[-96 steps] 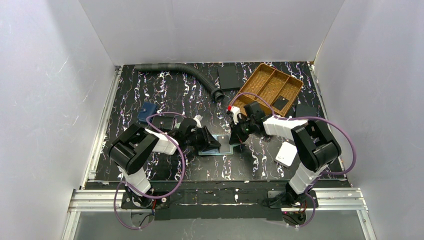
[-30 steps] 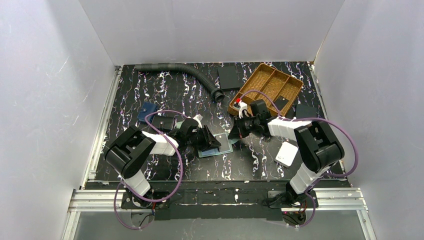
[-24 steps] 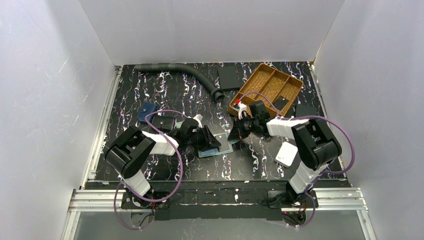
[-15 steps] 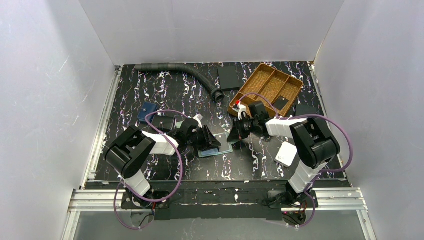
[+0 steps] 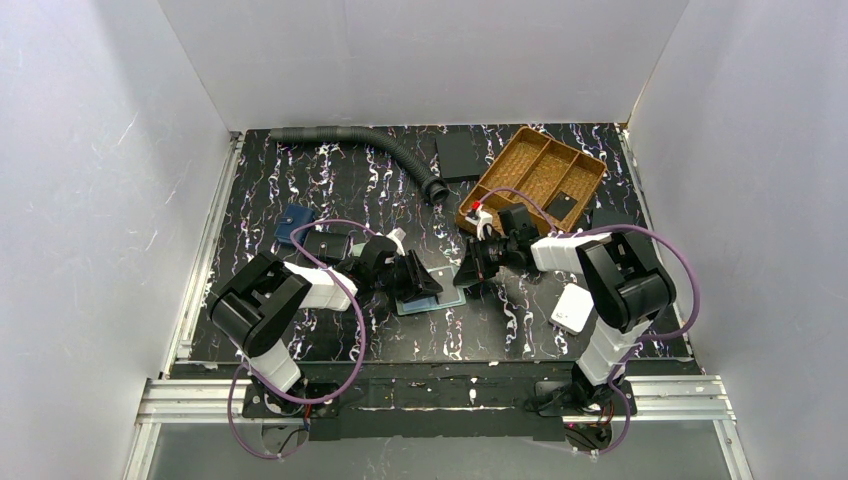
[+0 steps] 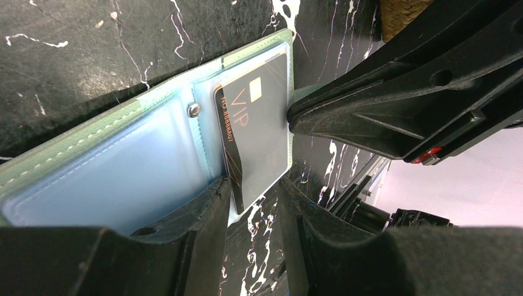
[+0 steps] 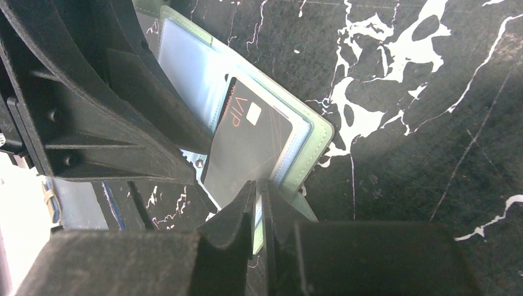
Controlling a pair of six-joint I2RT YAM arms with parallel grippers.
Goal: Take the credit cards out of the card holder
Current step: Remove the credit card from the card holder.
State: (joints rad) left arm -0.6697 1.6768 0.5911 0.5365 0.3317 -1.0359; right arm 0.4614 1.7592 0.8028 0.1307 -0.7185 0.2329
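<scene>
We see the card holder (image 7: 316, 137) lying open on the black, white-veined table (image 7: 407, 123), its sage-green rim framing pale bluish sleeves. A black card (image 7: 250, 145) with "VIP" lettering and a small chip sits in the near sleeve. Our right gripper (image 7: 259, 185) stands at the bottom edge, its fingers almost together with only a slit between them. Their tips are at the card's near corner; whether they pinch it we cannot tell. The left gripper (image 7: 198, 161) fills the upper left, its fingers over the holder's far half.
</scene>
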